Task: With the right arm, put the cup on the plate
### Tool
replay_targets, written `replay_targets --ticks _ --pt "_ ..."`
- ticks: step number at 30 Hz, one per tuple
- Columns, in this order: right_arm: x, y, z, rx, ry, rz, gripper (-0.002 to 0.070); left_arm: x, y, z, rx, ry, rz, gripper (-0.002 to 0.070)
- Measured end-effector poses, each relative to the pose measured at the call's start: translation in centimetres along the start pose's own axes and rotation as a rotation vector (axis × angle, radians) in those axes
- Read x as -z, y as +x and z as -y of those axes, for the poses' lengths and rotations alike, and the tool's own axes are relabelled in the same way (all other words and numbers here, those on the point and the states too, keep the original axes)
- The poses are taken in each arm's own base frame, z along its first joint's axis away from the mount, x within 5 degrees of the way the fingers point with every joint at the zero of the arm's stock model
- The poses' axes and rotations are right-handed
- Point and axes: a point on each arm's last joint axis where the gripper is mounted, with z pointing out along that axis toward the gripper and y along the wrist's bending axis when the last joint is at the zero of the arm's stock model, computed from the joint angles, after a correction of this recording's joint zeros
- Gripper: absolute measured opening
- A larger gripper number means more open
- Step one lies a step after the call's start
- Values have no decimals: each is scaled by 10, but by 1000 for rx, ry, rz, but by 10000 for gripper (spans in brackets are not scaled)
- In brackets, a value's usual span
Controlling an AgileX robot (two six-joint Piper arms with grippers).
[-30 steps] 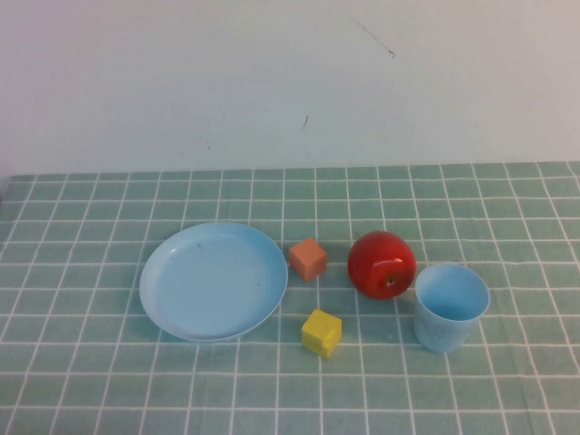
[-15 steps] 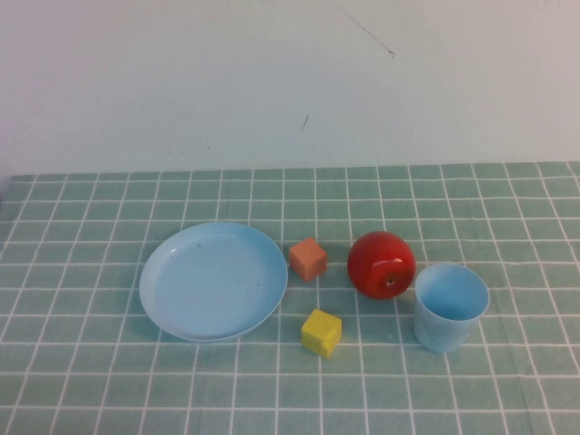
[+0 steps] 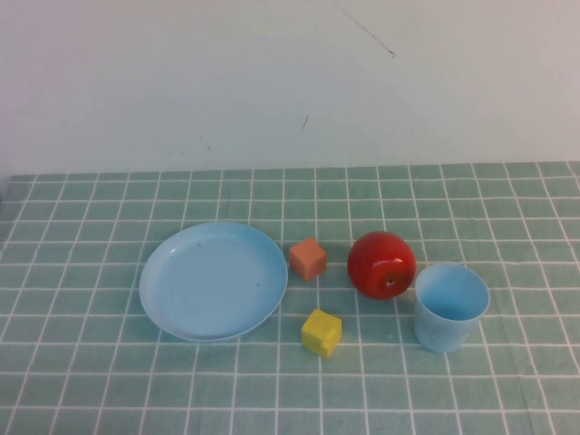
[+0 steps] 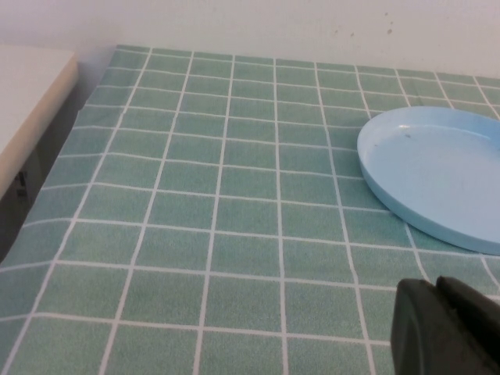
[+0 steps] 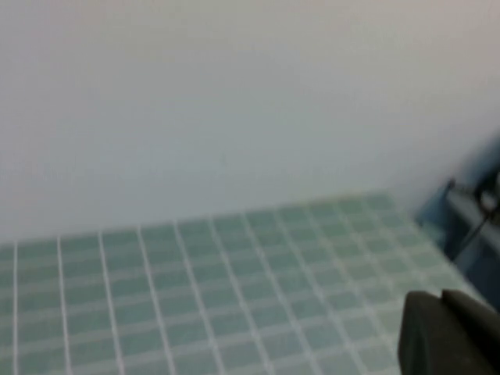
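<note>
The light blue cup (image 3: 450, 306) stands upright on the green checked cloth at the right, just right of a red apple (image 3: 381, 264). The light blue plate (image 3: 213, 280) lies left of centre and holds nothing; its rim also shows in the left wrist view (image 4: 391, 199). Neither arm shows in the high view. My left gripper (image 4: 436, 285) is shut and empty, low over the cloth on the near left of the plate. My right gripper (image 5: 441, 297) is shut and empty, over bare cloth facing the wall; the cup is out of its view.
An orange cube (image 3: 308, 258) sits between plate and apple. A yellow cube (image 3: 322, 333) lies nearer, in front of them. A pale table edge (image 4: 31, 101) borders the cloth on the left. Dark equipment (image 5: 473, 207) stands past the cloth's right edge.
</note>
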Motion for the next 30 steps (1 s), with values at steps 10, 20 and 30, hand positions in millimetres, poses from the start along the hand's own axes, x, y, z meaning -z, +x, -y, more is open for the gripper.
replay_targets --ticks 10,20,30 --pt "-62 35 -52 71 -369 -463 -2 0 0 0 0 0 0 -3" --pt "-96 40 -96 83 -771 -511 -2 0 0 0 2 0 0 -3" --pt "-153 23 -132 267 -995 -724 -2 0 0 0 0 0 0 -3"
